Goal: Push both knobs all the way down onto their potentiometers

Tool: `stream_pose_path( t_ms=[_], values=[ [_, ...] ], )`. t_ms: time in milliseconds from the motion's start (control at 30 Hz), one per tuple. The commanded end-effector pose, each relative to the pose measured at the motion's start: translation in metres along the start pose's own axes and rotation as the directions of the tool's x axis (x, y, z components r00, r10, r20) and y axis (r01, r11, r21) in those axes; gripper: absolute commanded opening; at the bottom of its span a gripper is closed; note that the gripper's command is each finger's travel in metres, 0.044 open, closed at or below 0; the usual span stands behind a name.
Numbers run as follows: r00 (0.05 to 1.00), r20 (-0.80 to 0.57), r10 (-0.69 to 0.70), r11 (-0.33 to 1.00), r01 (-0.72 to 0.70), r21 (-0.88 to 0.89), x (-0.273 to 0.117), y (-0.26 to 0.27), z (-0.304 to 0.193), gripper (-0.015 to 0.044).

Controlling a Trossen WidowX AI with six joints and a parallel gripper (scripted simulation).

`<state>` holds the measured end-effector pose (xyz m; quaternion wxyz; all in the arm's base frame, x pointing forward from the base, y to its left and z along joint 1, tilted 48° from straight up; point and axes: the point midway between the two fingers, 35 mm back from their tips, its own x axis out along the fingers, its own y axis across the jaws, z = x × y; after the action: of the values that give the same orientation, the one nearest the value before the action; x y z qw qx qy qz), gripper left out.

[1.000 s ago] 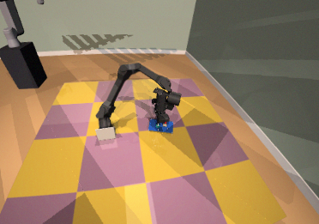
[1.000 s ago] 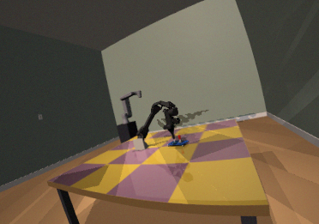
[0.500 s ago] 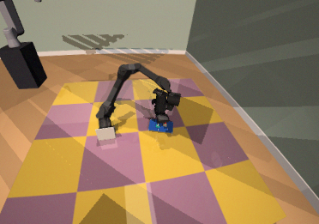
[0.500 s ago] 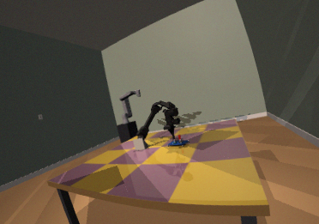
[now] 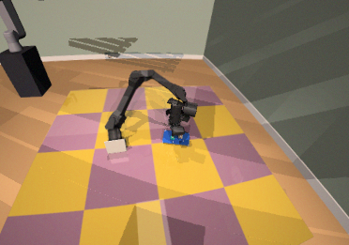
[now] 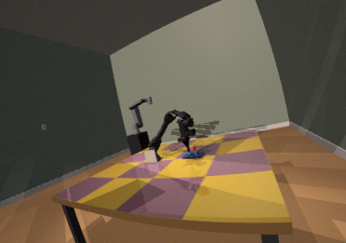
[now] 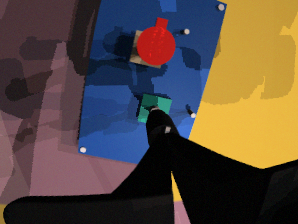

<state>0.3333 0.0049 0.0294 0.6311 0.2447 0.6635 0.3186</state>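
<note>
The black metal tool (image 5: 177, 133) points down over the blue rectangular circuit board (image 5: 168, 138) on the yellow-and-mauve checkered table (image 5: 123, 184). Well apart from the tool, the black jointed arm (image 5: 126, 99) rises from a pale blocky base (image 5: 115, 146).

Blue board (image 5: 167, 139) (image 6: 188, 156) (image 7: 115, 132), yellow-and-mauve checkered tabletop (image 5: 122, 176) (image 6: 237, 187) (image 7: 250, 125)

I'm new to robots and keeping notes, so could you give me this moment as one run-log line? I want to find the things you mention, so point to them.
gripper (image 7: 165, 140): shut, fingertips over green block | red knob (image 7: 156, 46) (image 6: 194, 148): untouched | blue board (image 7: 112, 135) (image 5: 167, 138) (image 6: 187, 156): on table
</note>
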Motion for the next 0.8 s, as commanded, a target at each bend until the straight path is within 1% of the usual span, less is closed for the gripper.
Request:
stream_pose_path(
  t_ms=[0, 767],
  values=[
    [1.000, -0.008, 0.006, 1.000, -0.006, -0.007, 0.0084, 0.0016, 0.0012, 0.0000],
    [1.000, -0.008, 0.006, 1.000, -0.006, -0.007, 0.0149, 0.0017, 0.0012, 0.0000]
  ],
)
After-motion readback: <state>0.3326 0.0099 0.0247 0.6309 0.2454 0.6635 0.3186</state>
